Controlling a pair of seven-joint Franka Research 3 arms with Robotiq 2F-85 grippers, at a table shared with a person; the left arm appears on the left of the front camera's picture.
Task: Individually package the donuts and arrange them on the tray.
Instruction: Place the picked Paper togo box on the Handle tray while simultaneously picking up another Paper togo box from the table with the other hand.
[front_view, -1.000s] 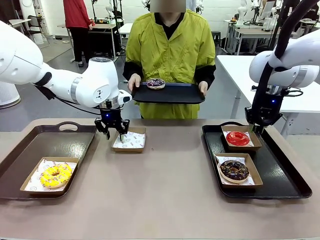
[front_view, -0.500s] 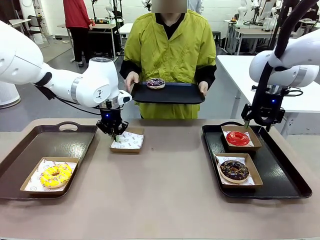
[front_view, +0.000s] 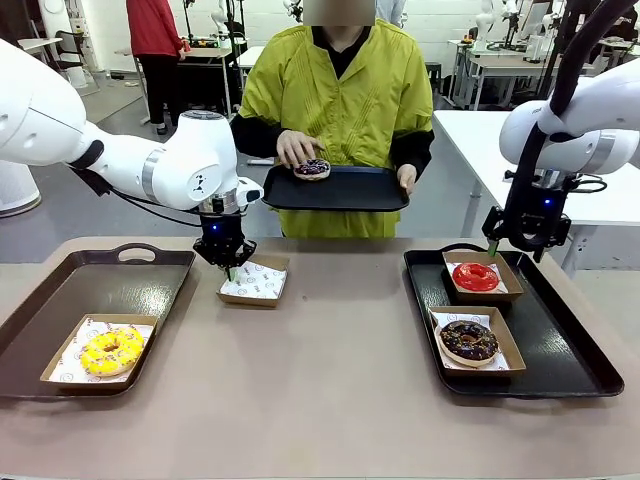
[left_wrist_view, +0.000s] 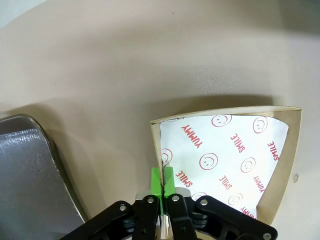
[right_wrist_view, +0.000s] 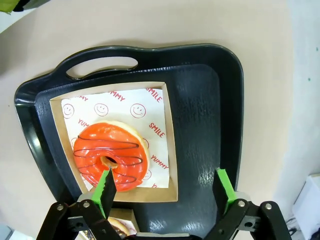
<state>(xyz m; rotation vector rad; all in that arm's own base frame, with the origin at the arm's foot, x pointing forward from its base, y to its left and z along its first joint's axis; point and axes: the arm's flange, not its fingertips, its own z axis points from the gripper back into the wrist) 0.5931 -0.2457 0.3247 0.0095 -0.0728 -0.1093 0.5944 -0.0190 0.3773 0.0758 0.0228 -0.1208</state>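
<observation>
My left gripper (front_view: 230, 268) is shut on the left wall of an empty paper-lined box (front_view: 254, 283), which rests on the table; its pads (left_wrist_view: 162, 180) pinch the box (left_wrist_view: 225, 160) edge. My right gripper (front_view: 515, 250) hovers open above the red-glazed donut (front_view: 475, 277), and its own view has the gripper (right_wrist_view: 164, 189) over that donut (right_wrist_view: 110, 152). The chocolate sprinkled donut (front_view: 468, 341) lies boxed in front of it. On the left tray (front_view: 110, 285) sits the yellow donut (front_view: 111, 350) in its box. The person's hand (front_view: 298, 150) touches the purple-dark donut (front_view: 312, 168) on a held tray (front_view: 350, 188).
The right tray (front_view: 570, 340) holds two boxes along its left half, with bare surface on its right side (right_wrist_view: 200, 115). The left tray's far half is bare. The brown table (front_view: 320, 380) lies open between the two trays.
The person's hand left the held tray's edge and now rests on the purple-dark donut. My left gripper closed on the empty box's edge. My right gripper rose a little.
</observation>
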